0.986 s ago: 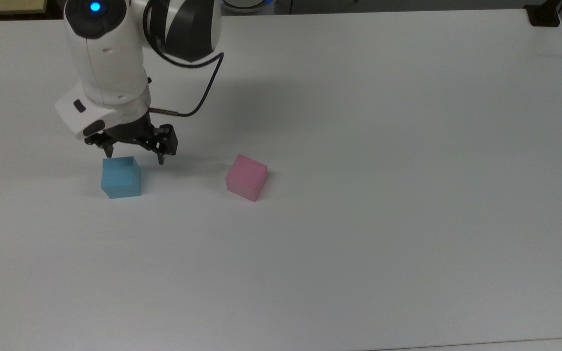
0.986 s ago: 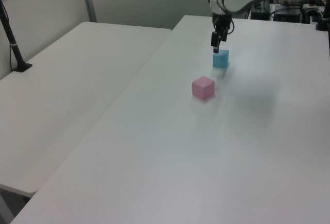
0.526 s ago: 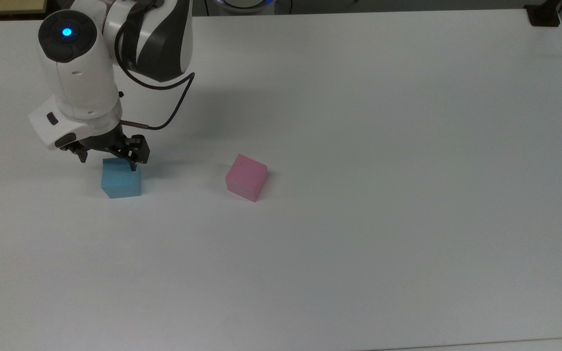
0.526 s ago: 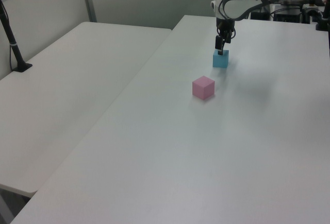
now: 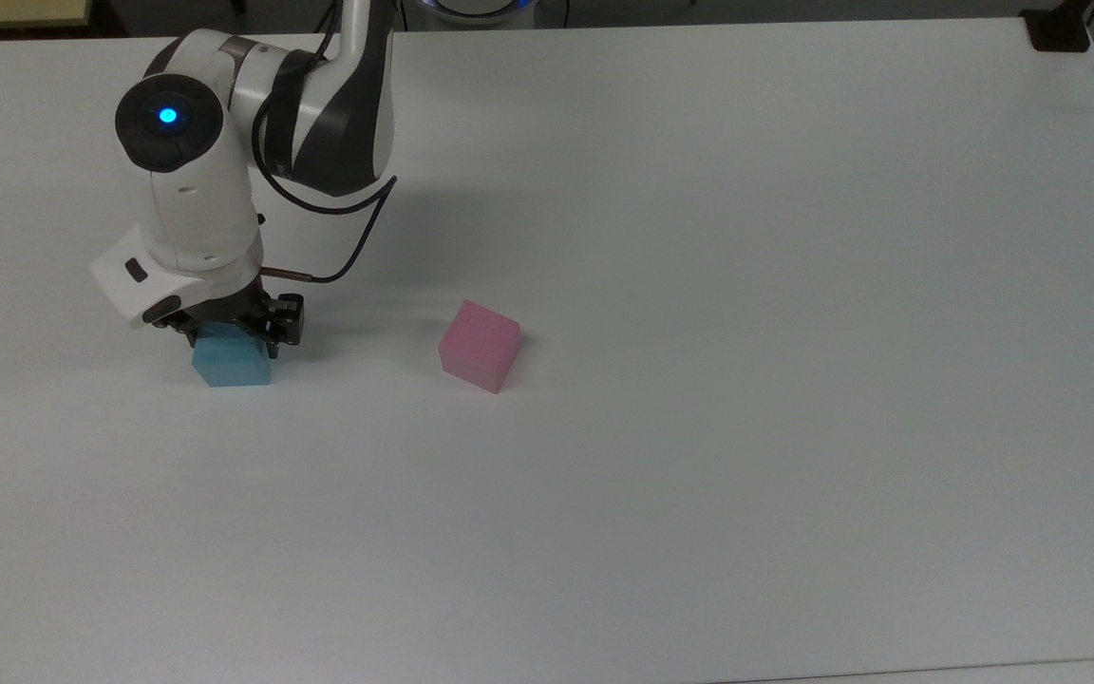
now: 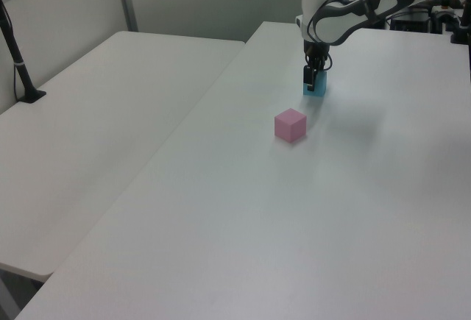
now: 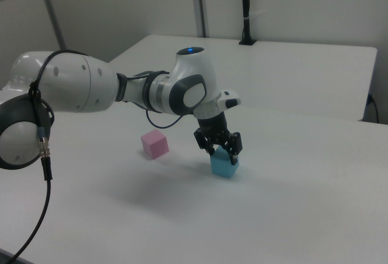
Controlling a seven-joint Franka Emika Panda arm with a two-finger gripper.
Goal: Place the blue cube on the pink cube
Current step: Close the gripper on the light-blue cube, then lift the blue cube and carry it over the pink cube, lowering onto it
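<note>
The light-blue cube (image 5: 229,366) rests on the white table (image 5: 699,380) at the top view's left. My gripper (image 5: 232,344) has come down over it, open, with one finger on each side of the cube's upper part. In the right view the gripper (image 7: 222,152) straddles the top of the blue cube (image 7: 223,165). The pink cube (image 5: 479,345) sits alone on the table, a couple of cube widths to the top view's right of the blue one, turned at a slight angle. The left view shows the pink cube (image 6: 290,125) nearer the camera than the blue cube (image 6: 320,87).
A black clamp base (image 5: 1060,28) sits at the table's far right corner in the top view. A second white table (image 6: 88,136) adjoins in the left view, with a black pole (image 6: 15,48) on it. The arm's cable (image 5: 357,252) loops beside the wrist.
The gripper moved from behind and above the blue cube to directly over it and lowered, so its fingers now flank the cube. The cube shifted very slightly; the pink cube stayed put.
</note>
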